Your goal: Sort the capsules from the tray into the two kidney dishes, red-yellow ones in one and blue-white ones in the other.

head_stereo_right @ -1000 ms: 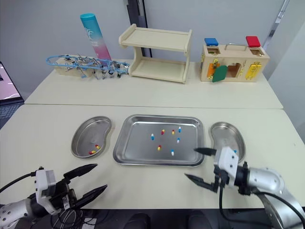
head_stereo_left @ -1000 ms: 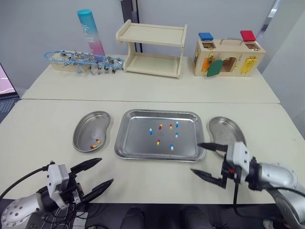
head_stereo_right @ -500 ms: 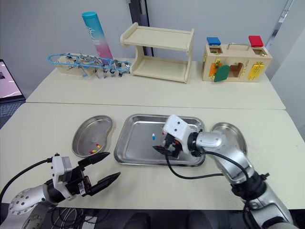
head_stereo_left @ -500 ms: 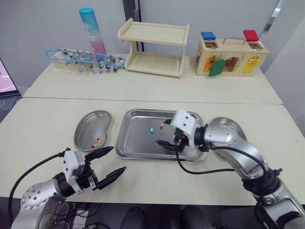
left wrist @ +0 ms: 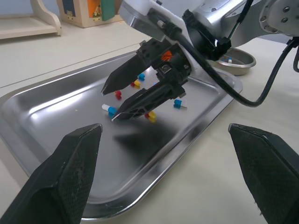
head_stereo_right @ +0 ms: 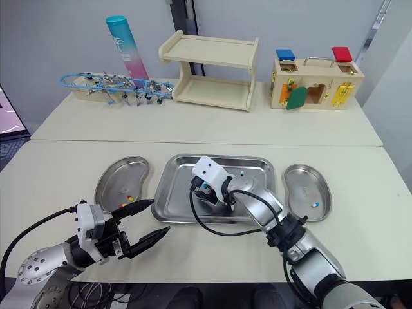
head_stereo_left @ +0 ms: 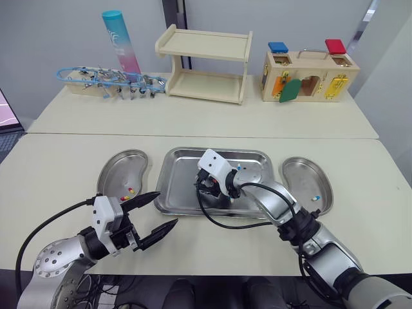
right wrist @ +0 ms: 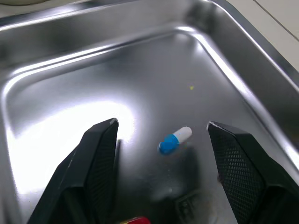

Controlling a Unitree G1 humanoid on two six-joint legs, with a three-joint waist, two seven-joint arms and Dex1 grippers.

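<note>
The steel tray [head_stereo_left: 180, 193] lies mid-table and holds several capsules [left wrist: 149, 116] of both kinds. My right gripper [head_stereo_left: 205, 188] hangs low over the tray's middle, open, with a blue-white capsule [right wrist: 174, 140] lying on the tray floor between its fingers [right wrist: 243, 168]. The left kidney dish [head_stereo_left: 116, 172] holds two red-yellow capsules [head_stereo_left: 131, 190]. One blue-white capsule [head_stereo_left: 315, 197] lies in the right kidney dish [head_stereo_left: 302, 177]. My left gripper [head_stereo_left: 156, 212] is open and holds nothing, above the table just in front of the tray's front-left corner.
On the rear table stand a wooden shelf [head_stereo_left: 203, 67], a wooden latch box [head_stereo_left: 309, 76], a blue-pink tube [head_stereo_left: 121, 42] and a rack of metal clips [head_stereo_left: 106, 84]. Black cables trail from both grippers. The table's front edge is close behind my left gripper.
My right arm swung from the front right of the table leftwards over the tray and lowered to its middle. My left gripper advanced toward the tray's front-left corner. The camera shifted slightly.
</note>
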